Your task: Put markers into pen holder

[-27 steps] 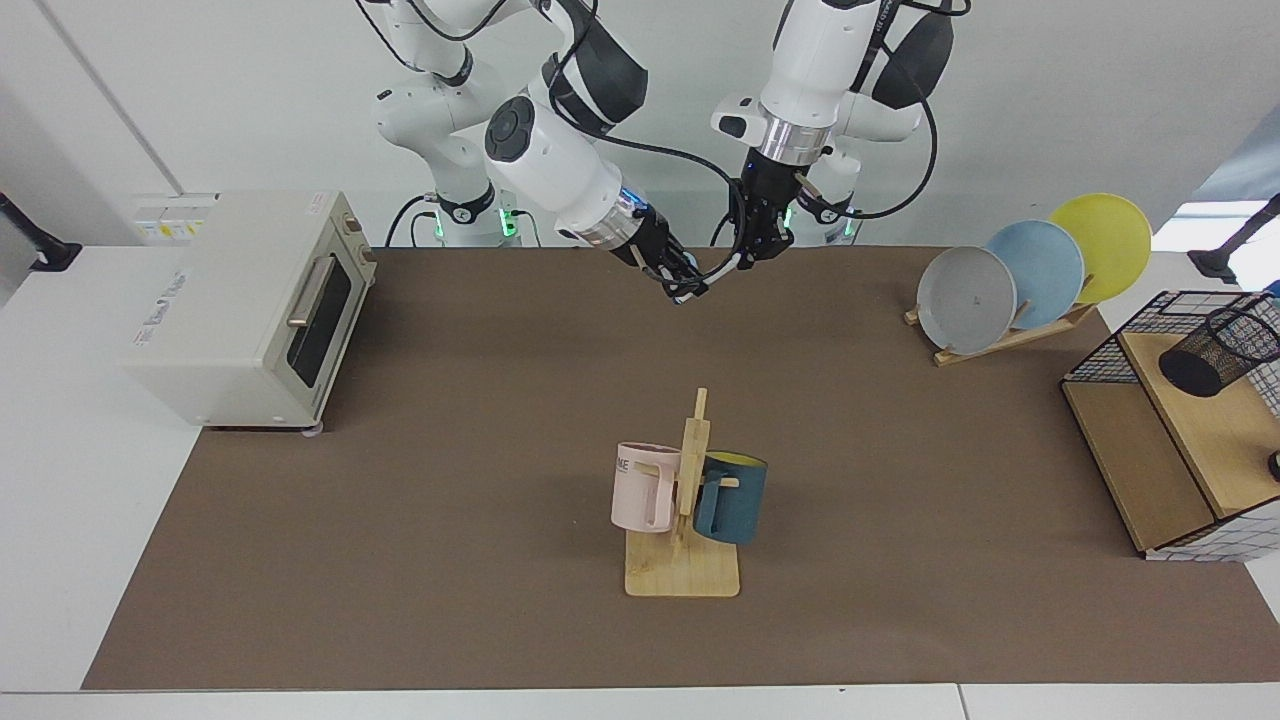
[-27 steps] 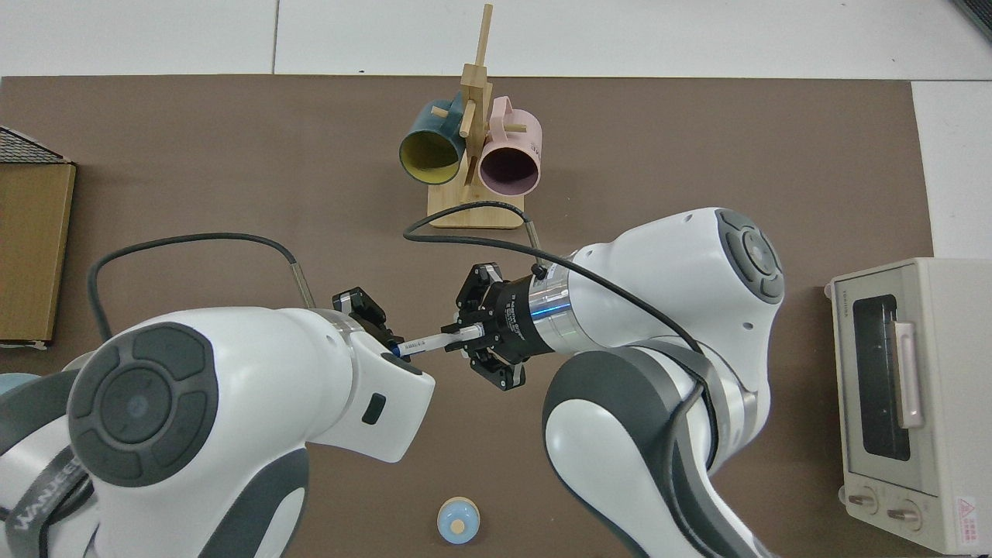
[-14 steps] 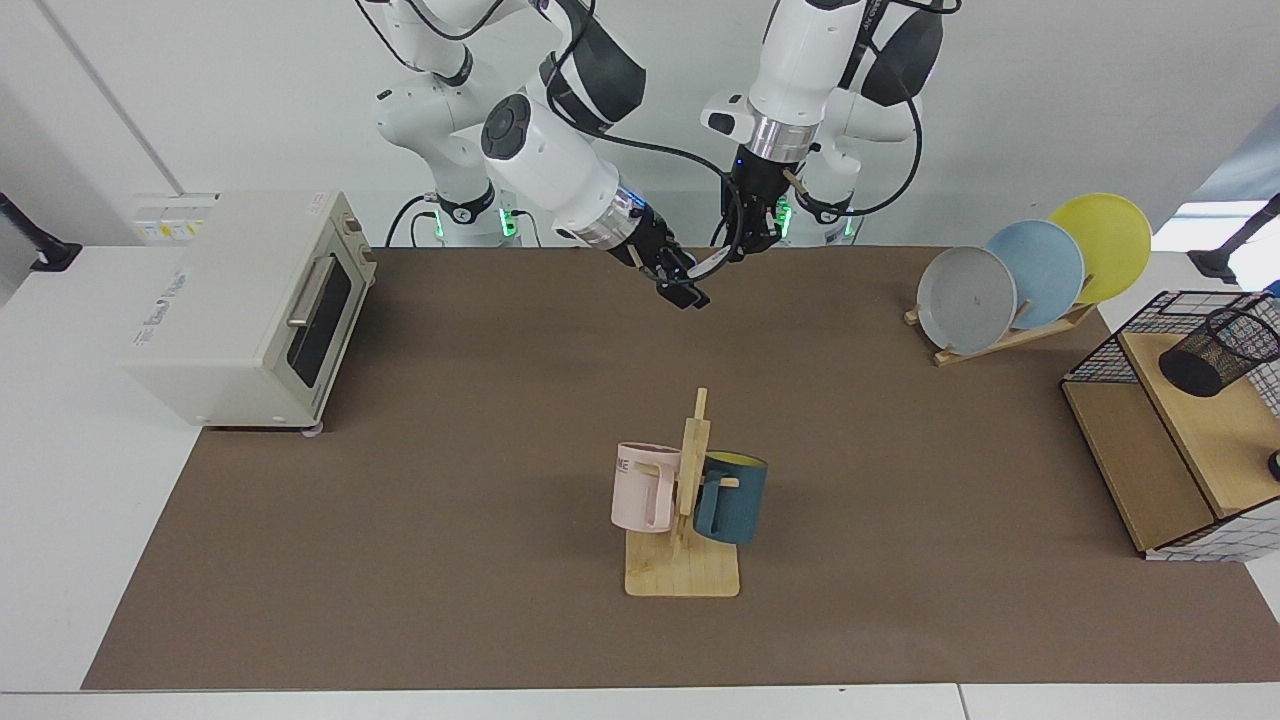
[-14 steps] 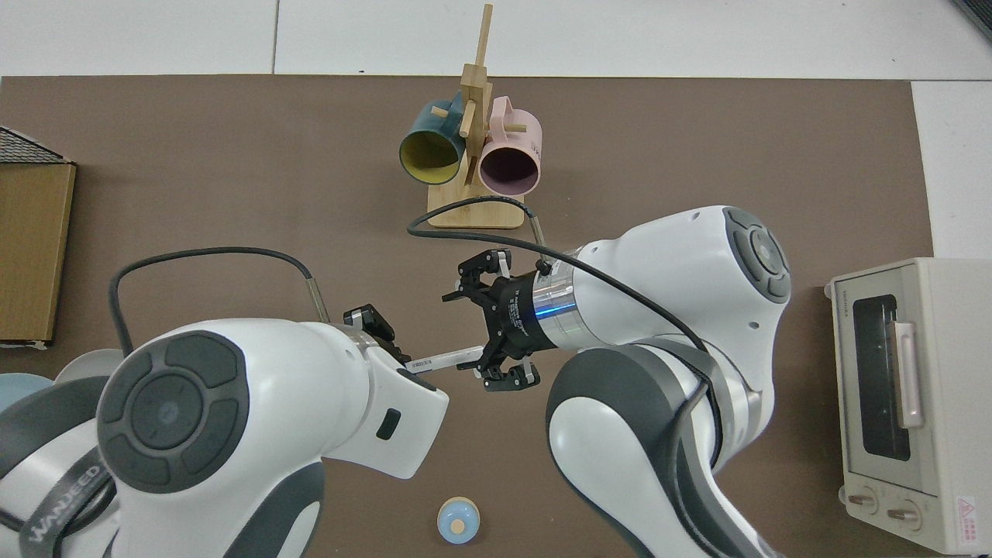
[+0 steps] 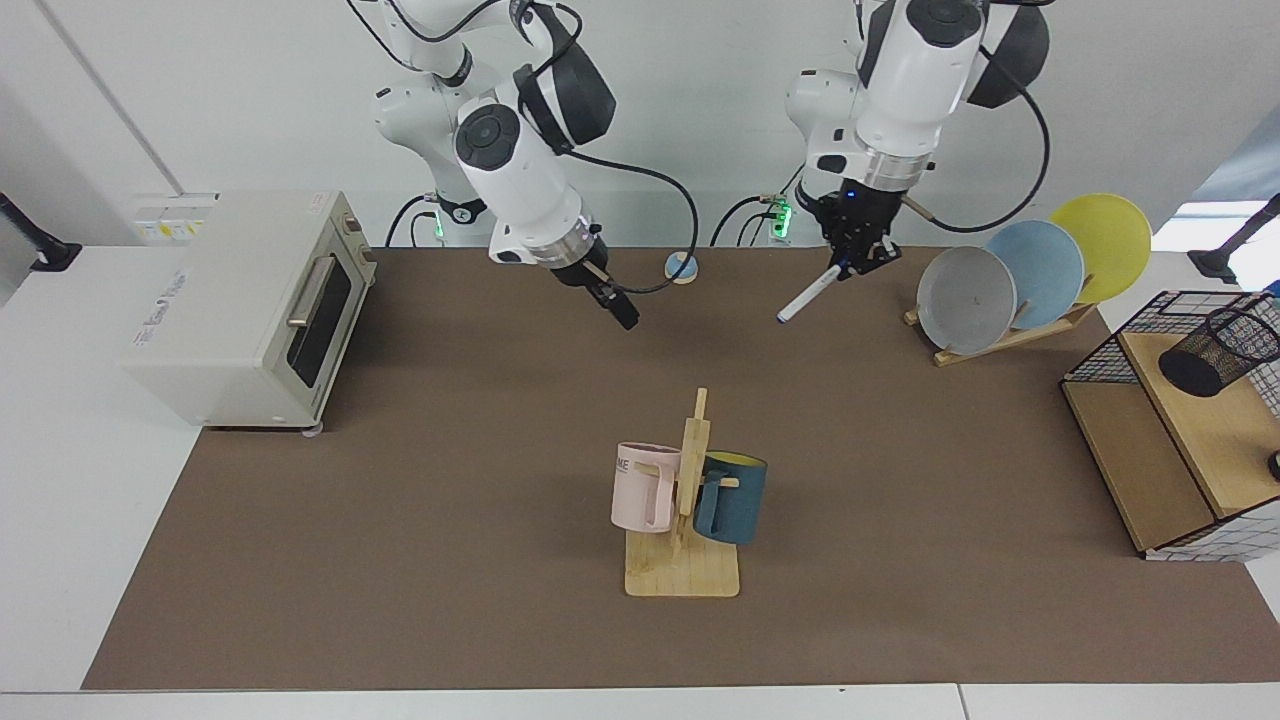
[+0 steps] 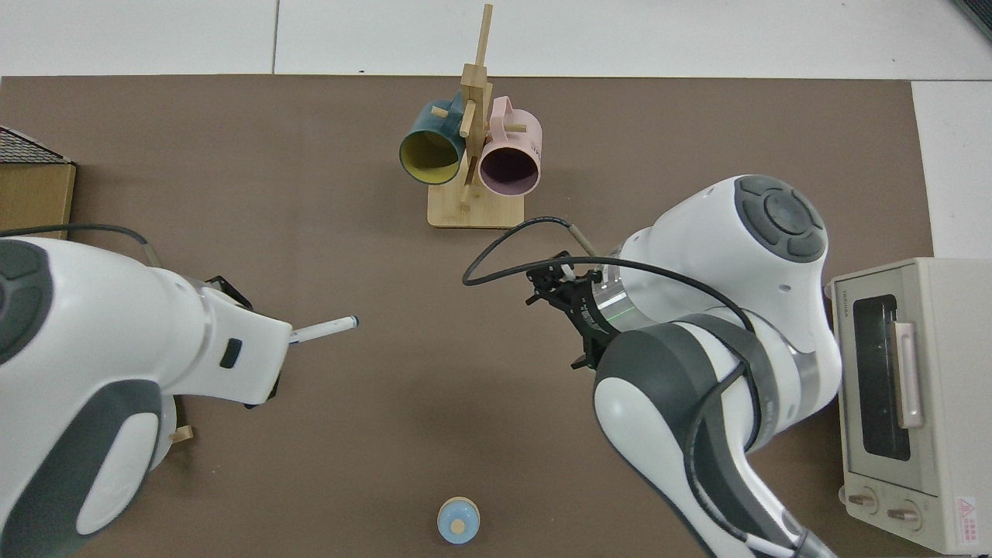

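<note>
Facing view: our left gripper [image 5: 858, 255] is above the table's back edge, near the plate rack [image 5: 1005, 335], w/ jaws clamped on the marker [image 5: 808, 294]. The marker hangs slanted down and away from the fingers, free end in the air, so we judge it can be tipped into a cup from above. The pen holder [image 5: 1222, 350] stands upright on the wooden shelf [image 5: 1200, 425] of the wire basket, well apart from the marker, so a long carry remains. Our right gripper [image 5: 612, 300] waits over the mat, nothing in it; its jaws are parted.

Top view: the marker [image 6: 325, 331] sticks out from under the left arm's wrist. The right gripper [image 6: 562, 288] is mostly hidden by its arm. The pen holder is out of frame. The mug stand [image 6: 474, 208] is well apart from both arms.
</note>
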Robot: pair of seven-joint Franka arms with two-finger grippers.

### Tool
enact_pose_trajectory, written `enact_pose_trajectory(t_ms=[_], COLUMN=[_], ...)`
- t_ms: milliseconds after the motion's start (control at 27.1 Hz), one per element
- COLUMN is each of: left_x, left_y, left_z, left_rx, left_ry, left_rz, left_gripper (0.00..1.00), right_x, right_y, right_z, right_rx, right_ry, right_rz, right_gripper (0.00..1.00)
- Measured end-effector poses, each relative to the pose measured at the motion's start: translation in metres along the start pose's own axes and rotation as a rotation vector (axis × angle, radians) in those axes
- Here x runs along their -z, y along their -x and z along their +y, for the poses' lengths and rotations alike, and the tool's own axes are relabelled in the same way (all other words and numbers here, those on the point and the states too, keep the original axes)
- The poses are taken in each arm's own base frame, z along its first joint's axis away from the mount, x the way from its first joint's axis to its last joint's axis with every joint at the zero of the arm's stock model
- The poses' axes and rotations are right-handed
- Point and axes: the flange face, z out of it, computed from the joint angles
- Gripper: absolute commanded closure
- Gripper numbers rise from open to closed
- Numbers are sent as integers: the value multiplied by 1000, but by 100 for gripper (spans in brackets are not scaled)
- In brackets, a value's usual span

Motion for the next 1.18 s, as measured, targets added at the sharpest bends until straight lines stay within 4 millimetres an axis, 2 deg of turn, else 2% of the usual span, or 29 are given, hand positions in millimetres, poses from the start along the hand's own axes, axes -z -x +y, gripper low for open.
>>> enact_pose_trajectory(t_ms=[222,480,591,887,998,1182], left_x=[-1,7,18,52,62,75], left_y=[65,127,155,250,266,272], left_z=[-53,-90,-108,-163,-175,-194], left_rx=[94,90,57,-49,-90,-189], left_ry=[-65,-111,-135,-168,-182,-214], left_rz=[-88,-202,-234,-334,-394,-513], left_gripper=[100,100,100,100,100,100], right_x=[28,64,76,110,121,130], right_y=[-56,-112,-127,-158,-167,-168], right_z=[30,61,72,98,106,110], right_rx=[206,462,582,925,1012,1059], right_ry=[80,144,181,243,247,251], right_rz=[77,177,214,248,251,252], right_gripper=[0,0,0,0,0,0])
